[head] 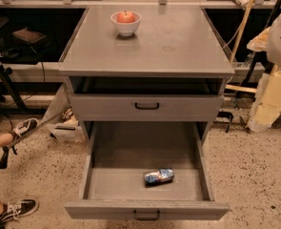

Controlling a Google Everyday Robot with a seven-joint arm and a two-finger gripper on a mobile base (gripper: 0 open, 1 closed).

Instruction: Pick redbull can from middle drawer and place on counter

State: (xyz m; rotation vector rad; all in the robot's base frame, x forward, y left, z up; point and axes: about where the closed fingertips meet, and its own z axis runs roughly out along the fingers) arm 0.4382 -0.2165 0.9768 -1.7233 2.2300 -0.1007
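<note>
The gripper (265, 114) is hanging at far right; I cannot tell its state. The redbull can (158, 176) is lying sideways well down-left of it, in the open middle drawer (116, 185).

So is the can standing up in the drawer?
No, the can lies on its side on the floor of the open drawer, and the tool is in view.
</note>
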